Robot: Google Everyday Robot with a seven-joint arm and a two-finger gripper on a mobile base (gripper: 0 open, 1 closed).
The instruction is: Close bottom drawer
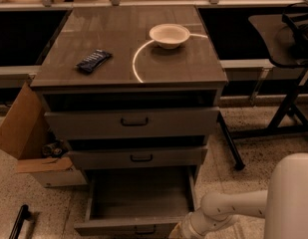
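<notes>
The grey cabinet has three drawers. The bottom drawer is pulled far out and looks empty inside. Its slim front panel sits at the lower edge of the view, with the black handle barely showing. My white arm reaches in from the lower right. The gripper is at the right end of the bottom drawer's front panel, mostly cut off by the bottom edge of the view. The middle drawer and top drawer stand slightly out.
A white bowl, a white cable loop and a dark snack packet lie on the cabinet top. An open cardboard box stands on the floor at the left. A black stand's legs are at the right.
</notes>
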